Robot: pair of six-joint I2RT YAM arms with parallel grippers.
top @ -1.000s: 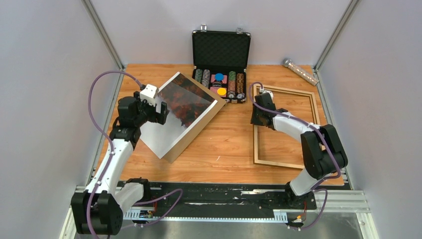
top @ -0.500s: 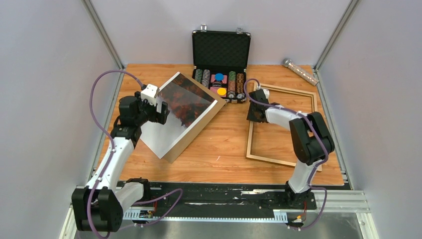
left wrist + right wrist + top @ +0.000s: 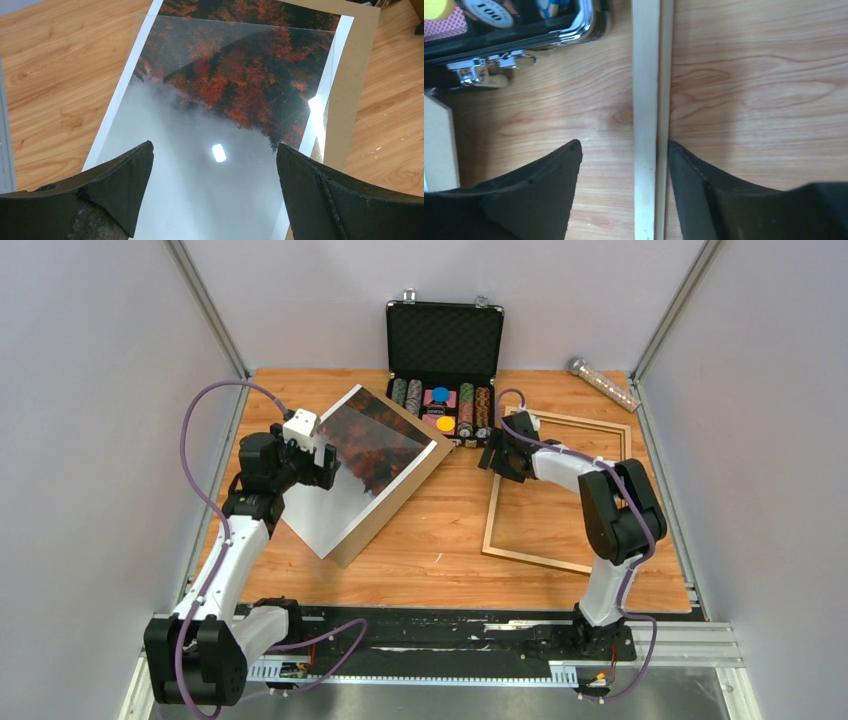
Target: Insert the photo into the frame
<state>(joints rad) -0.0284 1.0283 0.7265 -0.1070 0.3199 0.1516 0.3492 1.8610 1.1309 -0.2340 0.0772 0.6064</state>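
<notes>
The photo (image 3: 372,452), red-orange trees fading into pale fog, lies face up at the left on a brown backing panel (image 3: 388,512). In the left wrist view a clear pane (image 3: 235,55) rests over the photo (image 3: 200,190). My left gripper (image 3: 327,468) hovers open above the photo's foggy end (image 3: 215,146). The frame (image 3: 558,562), a thin light-wood rectangle, lies skewed at the right. My right gripper (image 3: 497,455) stands open astride its far-left rail (image 3: 646,100). The right finger (image 3: 694,185) sits against the rail and the left finger stands apart from it.
An open black poker-chip case (image 3: 445,340) stands at the back middle, its latched edge (image 3: 499,65) close to my right gripper. A clear tube (image 3: 603,383) lies at the back right corner. Grey walls enclose the table on three sides.
My right gripper moved left, dragging the frame's far-left corner toward the case and skewing the frame, then its jaws opened off the rail. The left arm and the photo stayed still.
</notes>
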